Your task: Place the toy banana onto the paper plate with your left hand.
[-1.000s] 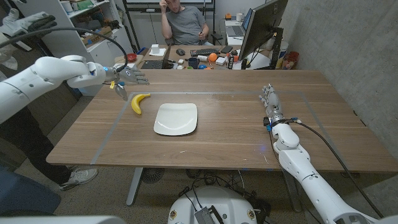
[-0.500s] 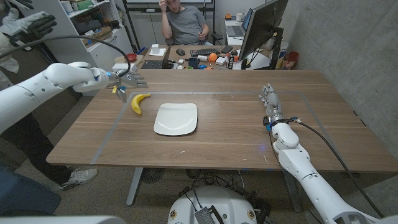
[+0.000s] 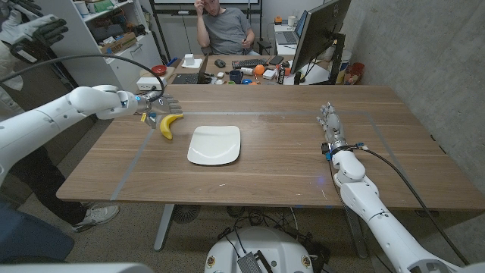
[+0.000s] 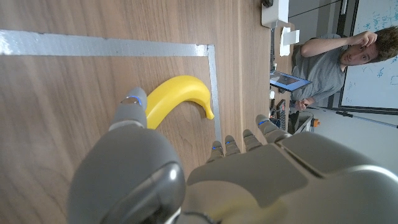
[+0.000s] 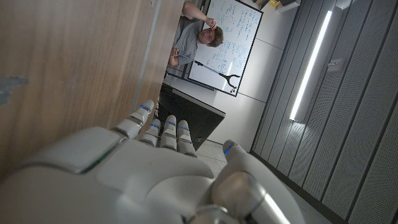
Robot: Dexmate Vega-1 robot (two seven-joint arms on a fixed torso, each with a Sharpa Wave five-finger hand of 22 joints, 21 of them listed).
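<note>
The yellow toy banana [image 3: 168, 123] lies on the wooden table, left of the white paper plate [image 3: 215, 144]. My left hand [image 3: 154, 107] hovers just behind and left of the banana with its fingers spread, holding nothing. In the left wrist view the banana [image 4: 175, 96] curves just beyond my thumb tip [image 4: 132, 106], and my other fingers [image 4: 249, 140] reach past it on the other side. My right hand [image 3: 330, 123] hovers on edge above the table's right side, fingers straight, far from the plate.
Grey tape [image 3: 265, 114] marks a rectangle on the table around the banana and plate. A person [image 3: 222, 30] sits behind the table at a cluttered desk with a monitor [image 3: 318, 30]. Shelves [image 3: 114, 30] stand at the back left.
My left hand has moved right and slightly down toward the banana, now close beside it. The banana, plate and right hand have not moved.
</note>
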